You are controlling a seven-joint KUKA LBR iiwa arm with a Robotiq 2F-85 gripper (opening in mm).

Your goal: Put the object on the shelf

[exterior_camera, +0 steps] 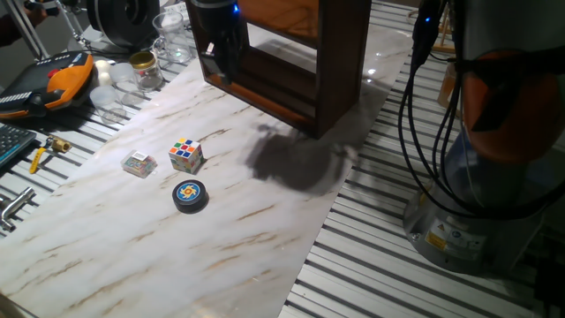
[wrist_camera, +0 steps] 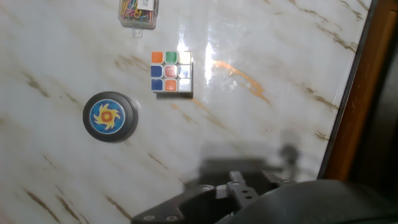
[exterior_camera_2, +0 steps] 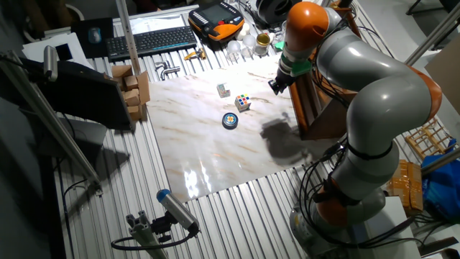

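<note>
The grey-and-orange arm's gripper (exterior_camera: pixel 222 55), its spread impossible to tell, hangs beside the dark brown wooden shelf (exterior_camera: pixel 340 66), with the flat black emblem disc (exterior_camera: pixel 189 195) at seven o'clock across bare marble tabletop (exterior_camera: pixel 256 230).

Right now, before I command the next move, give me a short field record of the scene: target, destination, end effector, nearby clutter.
target: black disc with blue and yellow emblem, lying flat on the marble table, untouched
destination: dark wooden shelf at the table's far edge, disc not on it
end effector: gripper raised near the shelf front, well away from the disc, holding nothing; finger state unclear
clutter: Rubik's cube just beyond the disc, apart from it; small clear box beside the cube
task status: grasp not yet made
</note>
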